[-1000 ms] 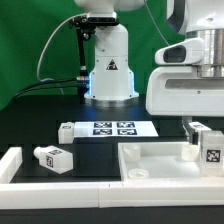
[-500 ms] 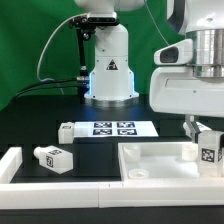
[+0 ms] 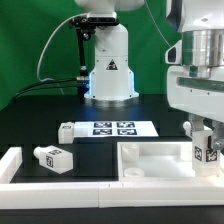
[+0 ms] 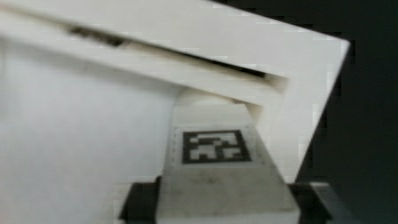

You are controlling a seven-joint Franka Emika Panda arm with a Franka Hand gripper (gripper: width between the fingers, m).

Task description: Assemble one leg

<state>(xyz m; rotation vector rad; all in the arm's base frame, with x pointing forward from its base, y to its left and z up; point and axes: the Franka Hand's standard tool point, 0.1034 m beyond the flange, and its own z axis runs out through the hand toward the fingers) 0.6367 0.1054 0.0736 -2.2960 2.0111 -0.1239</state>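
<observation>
White plastic, short and chunky, with a black-and-white square tag on its face: that is the leg (image 3: 206,150) I am handling, and it sits at the lower right of the exterior frame, directly under the gripper (image 3: 203,140). In the wrist picture the same leg (image 4: 217,160) fills the lower centre, with a dark finger pad (image 4: 139,201) at each side of its base. I judge the gripper clenched on the leg, the fingers pressed to its two flanks.

The leg's long axis runs roughly vertical, in line with the fingers, tag face toward the exterior camera. Below and beside it is the wide flat white square panel (image 3: 150,160), lower centre to lower right of the frame. The leg stands in that panel's right-hand corner region, being turned there. The wrist picture shows the white panel (image 4: 71,120) surface and edge just beyond the leg, but no corner hole is distinguishable there.

The relation that governs the coming move is therefore vertical: held leg already down in its target, axis already upright. I judge that seating calls for turning the leg about that axis; a tilt would jam.

A second white tagged peg (image 3: 53,157) lies at lower left, well apart.
</observation>
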